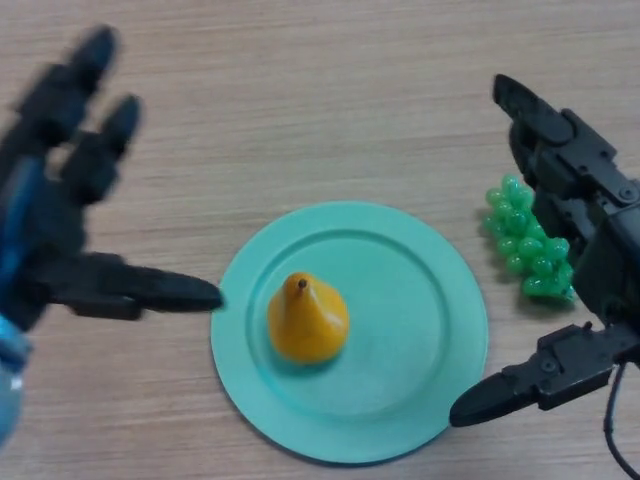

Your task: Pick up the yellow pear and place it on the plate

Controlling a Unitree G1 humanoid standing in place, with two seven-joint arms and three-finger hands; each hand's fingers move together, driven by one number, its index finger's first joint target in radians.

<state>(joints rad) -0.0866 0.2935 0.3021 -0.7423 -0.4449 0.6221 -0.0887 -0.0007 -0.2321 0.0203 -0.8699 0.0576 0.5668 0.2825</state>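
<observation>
The yellow pear stands upright on the teal plate, a little left of the plate's middle, with its dark stem end up. My left hand hovers at the left with its fingers spread and straight; its thumb tip reaches almost to the plate's left rim and holds nothing. My right hand is at the right edge, open too, its fingers pointing up the table and its thumb stretched out over the plate's lower right rim. Neither hand touches the pear.
A bunch of green grapes lies on the wooden table just right of the plate, partly covered by my right hand.
</observation>
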